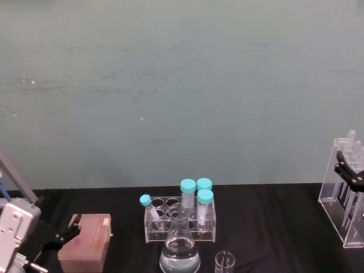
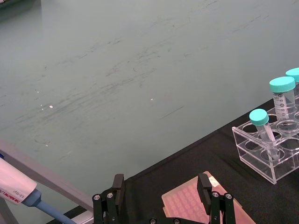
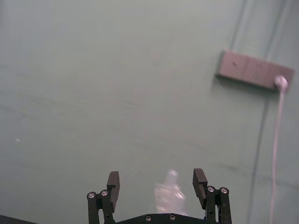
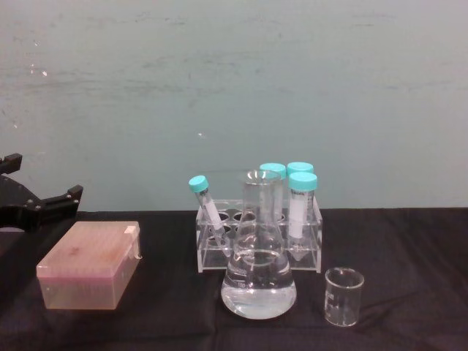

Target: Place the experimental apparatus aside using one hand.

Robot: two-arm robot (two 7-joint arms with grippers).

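Because the tall acrylic rack [image 1: 346, 196] of long glass tubes stands upright at the right edge of the table [image 1: 273, 210], with its long axis vertical, the right end effector [image 1: 348, 169] is the one placed for it. It sits at the rack's upper part. In the right wrist view its fingers [image 3: 113, 184] are wide apart, with the top of a glass tube [image 3: 170, 196] between them touching neither. The rack's base rests on the table.

The conical flask [image 4: 259, 274] and the small beaker [image 4: 344, 296] stand near the middle of the front edge, well apart from the rack. The beaker is just beside the flask, toward the right edge.

The left end effector [image 1: 63, 235] hovers near the left edge over a pink tip box [image 4: 91, 274], fingers wide and holding nothing. My judgement is that the right arm does the work, and that closing on the rack comes next.
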